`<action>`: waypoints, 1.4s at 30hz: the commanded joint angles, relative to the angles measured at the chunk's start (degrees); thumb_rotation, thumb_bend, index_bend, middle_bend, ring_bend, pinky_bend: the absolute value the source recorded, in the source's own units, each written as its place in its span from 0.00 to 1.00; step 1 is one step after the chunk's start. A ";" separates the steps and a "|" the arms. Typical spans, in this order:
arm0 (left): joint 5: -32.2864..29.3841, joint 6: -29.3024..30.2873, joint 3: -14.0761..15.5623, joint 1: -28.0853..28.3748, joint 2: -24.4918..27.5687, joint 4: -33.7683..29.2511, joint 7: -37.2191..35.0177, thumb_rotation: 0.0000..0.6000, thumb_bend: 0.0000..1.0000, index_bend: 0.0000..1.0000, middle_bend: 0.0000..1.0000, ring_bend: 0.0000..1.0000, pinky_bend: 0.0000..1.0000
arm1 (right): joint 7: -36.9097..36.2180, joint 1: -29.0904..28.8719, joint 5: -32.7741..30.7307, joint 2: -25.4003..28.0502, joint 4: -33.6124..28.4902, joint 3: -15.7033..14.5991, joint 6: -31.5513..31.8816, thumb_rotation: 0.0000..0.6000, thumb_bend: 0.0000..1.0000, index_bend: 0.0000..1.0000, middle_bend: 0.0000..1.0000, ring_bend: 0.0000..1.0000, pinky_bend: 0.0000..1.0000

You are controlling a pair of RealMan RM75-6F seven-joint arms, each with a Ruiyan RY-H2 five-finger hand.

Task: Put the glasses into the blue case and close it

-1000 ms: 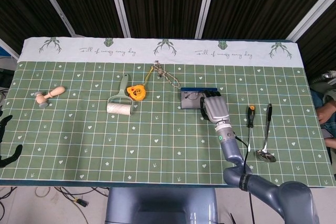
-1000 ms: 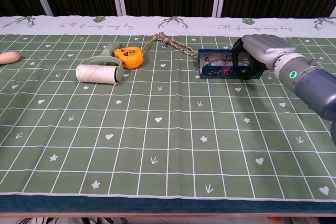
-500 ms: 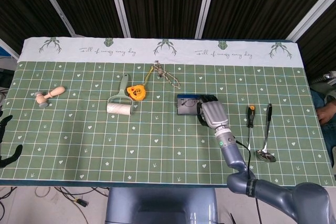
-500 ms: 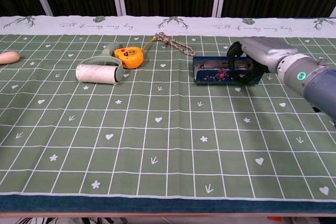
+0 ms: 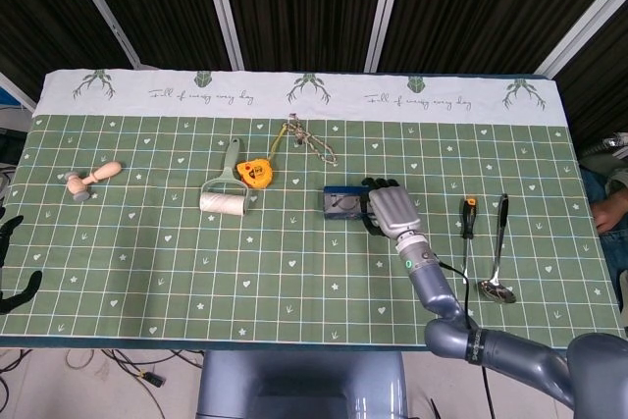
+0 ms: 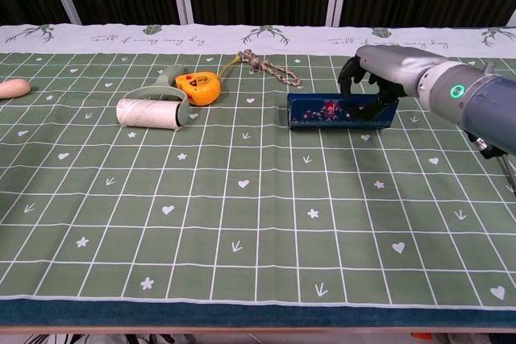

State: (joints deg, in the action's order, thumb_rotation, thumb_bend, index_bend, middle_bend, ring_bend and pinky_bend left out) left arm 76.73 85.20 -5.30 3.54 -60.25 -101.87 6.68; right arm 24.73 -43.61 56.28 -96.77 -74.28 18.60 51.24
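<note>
At the far left of the table point(image 5: 128, 242) lay a wooden mallet point(image 5: 91, 180), and right of it a lint roller point(image 5: 224, 197), a yellow tape measure point(image 5: 255, 173) and a bit of knotted rope point(image 5: 309, 142). The left hand point(image 5: 12, 262) showed only as dark fingers at the table's left edge in the head view, and whether it was spread or curled could not be told. The blue case point(image 6: 340, 110) sat right of centre, its flowered front wall toward the chest camera; the glasses could be seen inside it in the head view. The right hand point(image 6: 379, 70) reached over the case from the right, dark fingers curled down onto its rear top edge; it seemed to be pressing or hooking the case rather than lifting it, and the lid was not fully down. The case looked like a light, rigid shell, likely to skid on the smooth cloth under a sideways push, so a downward press over the lid's middle seemed wiser. Glasses inside would be fragile if pinched by the lid. Farther right lay a screwdriver point(image 5: 467, 227) and a spoon point(image 5: 497, 264).
</note>
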 commanded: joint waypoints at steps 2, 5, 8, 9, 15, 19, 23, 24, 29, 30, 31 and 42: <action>-0.05 -0.05 0.00 -0.01 0.03 -0.01 -0.16 1.00 0.32 0.11 0.00 0.00 0.00 | 1.27 -1.47 -2.23 0.30 -0.38 1.06 -0.91 1.00 0.55 0.65 0.23 0.22 0.23; 0.01 -0.06 0.02 -0.01 0.07 0.00 -0.18 1.00 0.32 0.11 0.00 0.00 0.00 | 2.46 -2.53 -3.99 0.52 -0.42 1.53 -1.26 1.00 0.55 0.65 0.23 0.22 0.23; 0.00 -0.06 0.02 -0.03 0.06 0.03 -0.32 1.00 0.32 0.11 0.00 0.00 0.00 | 3.51 -3.57 -5.91 0.59 -0.14 1.84 -1.77 1.00 0.55 0.65 0.23 0.22 0.23; 0.01 -0.05 0.01 -0.03 0.06 0.02 -0.37 1.00 0.32 0.11 0.00 0.00 0.00 | 3.73 -3.86 -6.56 0.62 -0.07 1.96 -1.99 1.00 0.55 0.65 0.23 0.22 0.23; 0.02 -0.07 -0.01 -0.03 0.09 -0.04 -0.54 1.00 0.32 0.11 0.00 0.00 0.00 | 5.27 -6.04 -11.43 0.90 0.48 2.80 -3.50 1.00 0.55 0.65 0.23 0.22 0.23; 0.05 0.00 -0.02 -0.05 0.13 -0.17 -0.57 1.00 0.32 0.11 0.00 0.00 0.00 | 6.56 -7.73 -14.76 0.95 1.32 3.13 -4.48 1.00 0.55 0.65 0.23 0.21 0.23; 0.11 0.02 0.01 -0.10 0.16 -0.18 -0.76 1.00 0.32 0.11 0.00 0.00 0.00 | 7.90 -9.27 -17.76 0.79 2.30 3.05 -4.96 1.00 0.55 0.65 0.22 0.21 0.23; 0.11 0.02 0.02 -0.11 0.17 -0.15 -0.82 1.00 0.32 0.11 0.00 0.00 0.00 | 8.11 -9.57 -18.33 0.73 2.53 3.04 -4.99 1.00 0.55 0.65 0.22 0.21 0.23; 0.16 -0.02 0.03 -0.11 0.24 -0.16 -0.97 1.00 0.32 0.11 0.00 0.00 0.00 | 8.92 -11.28 -21.19 0.37 4.00 3.14 -5.35 1.00 0.55 0.65 0.22 0.20 0.23; 0.16 -0.04 0.03 -0.10 0.25 -0.15 -1.00 1.00 0.32 0.11 0.00 0.00 0.00 | 9.08 -11.61 -21.65 0.30 4.30 3.15 -5.41 1.00 0.55 0.65 0.22 0.20 0.23; 0.16 -0.06 0.04 -0.10 0.26 -0.16 -1.01 1.00 0.32 0.11 0.00 0.00 0.00 | 9.21 -11.91 -22.08 0.23 4.58 3.17 -5.46 1.00 0.55 0.65 0.22 0.20 0.23; 0.45 0.04 0.18 -0.17 0.33 -0.14 -1.03 1.00 0.32 0.11 0.00 0.00 0.00 | 11.54 -15.47 -26.61 -0.85 8.51 2.17 -6.82 1.00 0.40 0.20 0.18 0.18 0.23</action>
State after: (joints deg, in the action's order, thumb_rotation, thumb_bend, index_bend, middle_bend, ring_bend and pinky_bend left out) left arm 77.18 85.24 -5.11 3.36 -59.92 -102.01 5.65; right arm 36.00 -58.79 29.99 -97.47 -66.07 20.97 44.62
